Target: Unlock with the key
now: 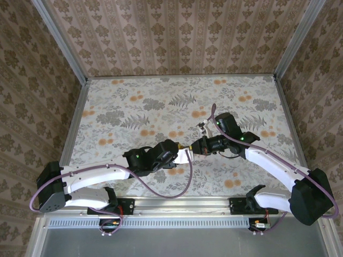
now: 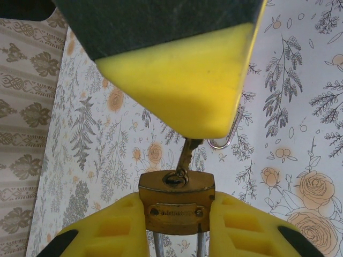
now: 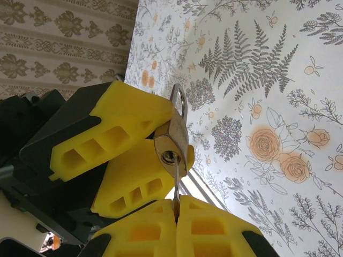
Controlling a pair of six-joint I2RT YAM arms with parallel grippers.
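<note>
the left gripper [image 2: 177,215] pinches the padlock [image 2: 177,202] by its sides to steady it, keyhole facing the right gripper [image 3: 176,213], which is pressed together on the key [image 3: 176,181], its blade's tip at the padlock's keyhole, seemingly ready to go in.

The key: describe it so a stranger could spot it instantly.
Over the floral table, the left hand clamps a brass padlock. The key is the thin silver blade running between its keyhole and the shut right hand.
</note>
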